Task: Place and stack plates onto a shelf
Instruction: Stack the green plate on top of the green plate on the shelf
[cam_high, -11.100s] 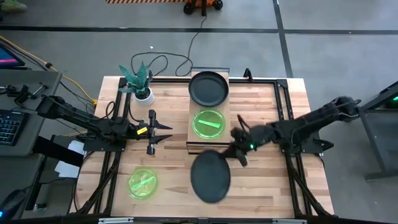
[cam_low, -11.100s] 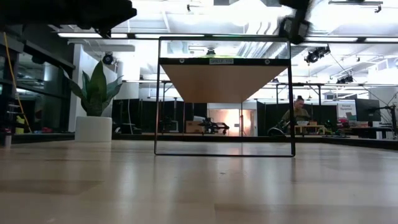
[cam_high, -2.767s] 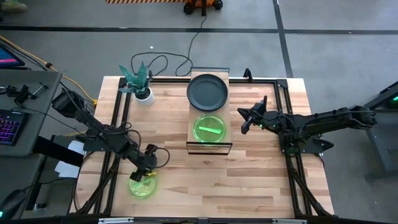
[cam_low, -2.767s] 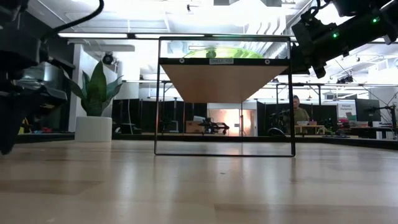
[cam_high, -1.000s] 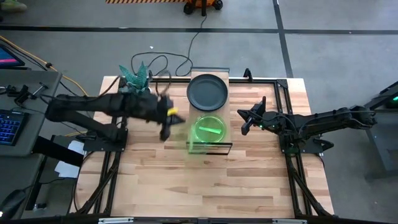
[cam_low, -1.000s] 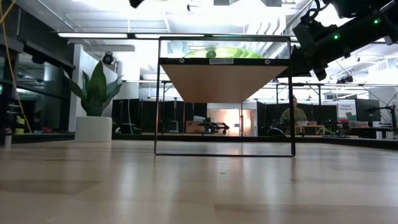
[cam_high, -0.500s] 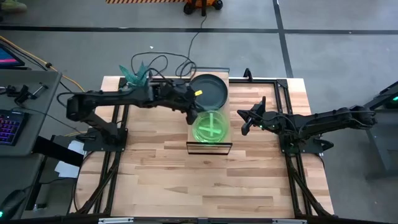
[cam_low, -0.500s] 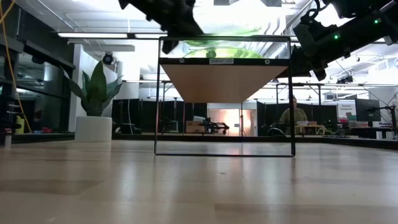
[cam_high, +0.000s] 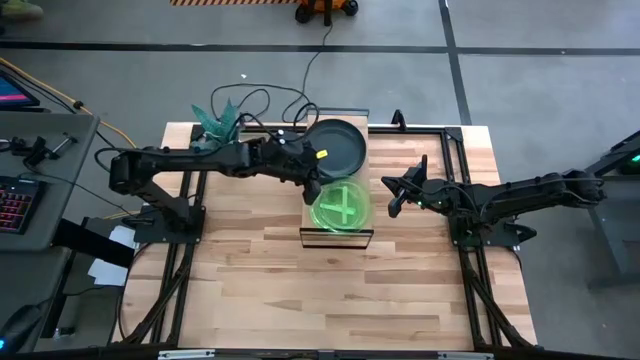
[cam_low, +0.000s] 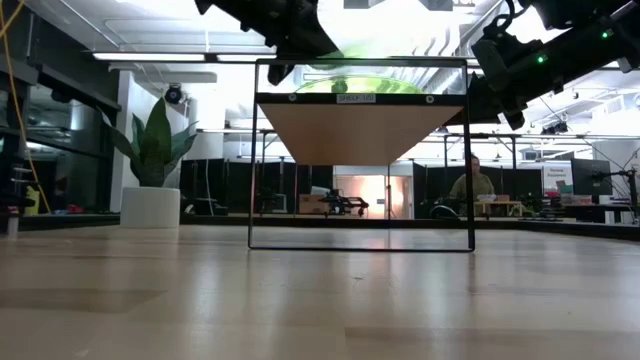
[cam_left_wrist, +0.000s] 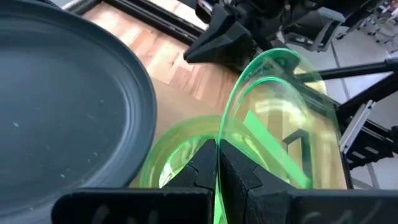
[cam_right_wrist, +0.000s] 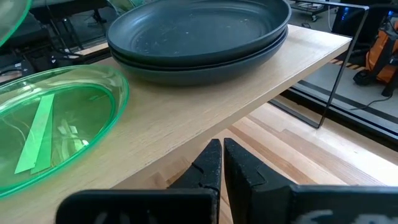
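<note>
a potted plant (cam_high: 222, 127) stands at the table's (cam_high: 400, 280) back-left corner.

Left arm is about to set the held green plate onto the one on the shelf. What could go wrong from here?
1. The left gripper pinches only the rim of the translucent neon green plate, which is tilted; it might slip or land askew on the green plate already on the shelf.
2. The stack of matte dark grey plates sits close beside; the arm may nudge it.
3. The light-wood shelf is narrow, so an off-centre release could overhang its edge.
</note>
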